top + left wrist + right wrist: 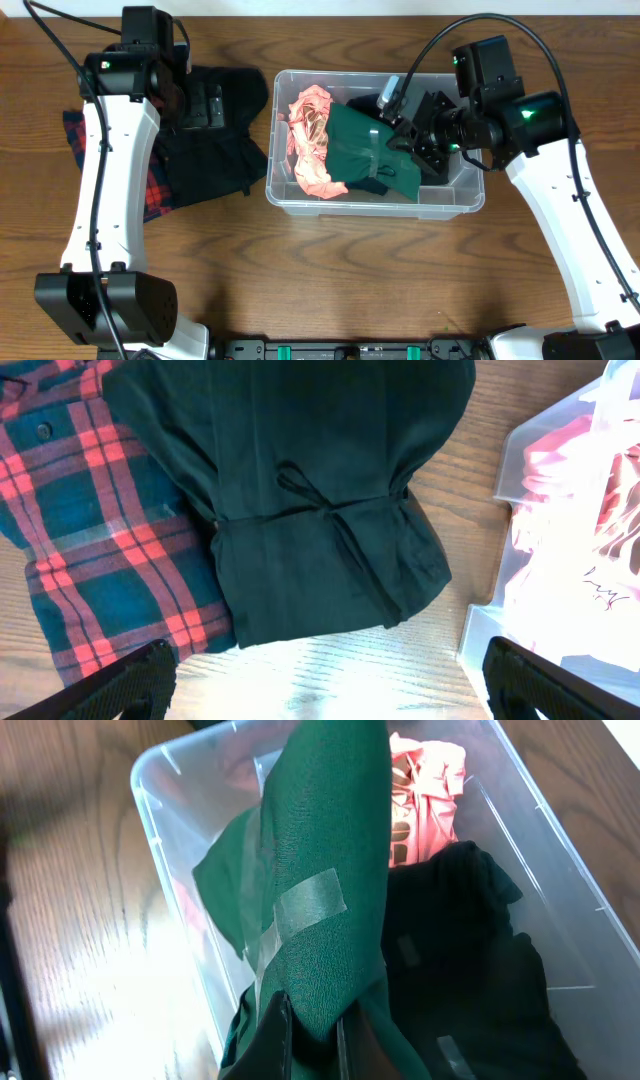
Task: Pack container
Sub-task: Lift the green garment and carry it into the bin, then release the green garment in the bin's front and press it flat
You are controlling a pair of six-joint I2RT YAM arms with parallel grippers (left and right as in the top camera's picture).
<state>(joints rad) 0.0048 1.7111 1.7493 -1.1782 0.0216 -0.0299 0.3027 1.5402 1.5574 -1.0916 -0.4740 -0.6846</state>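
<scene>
The container (372,206) is a clear plastic bin in the middle of the table, also seen in the right wrist view (150,790). Inside lie a crumpled pink garment (312,140), a green garment (360,145) and a black cloth (470,970). My right gripper (315,1015) is shut on the green garment (320,870), which hangs from it over the bin's right half. My left gripper (335,695) stands open over a dark folded garment (320,490). Nothing is between its fingers.
A red and teal plaid shirt (150,190) lies at the far left, partly under the dark garment (215,140). The container's left corner (520,470) is close to the left gripper's right finger. Wooden table shows in front of the bin.
</scene>
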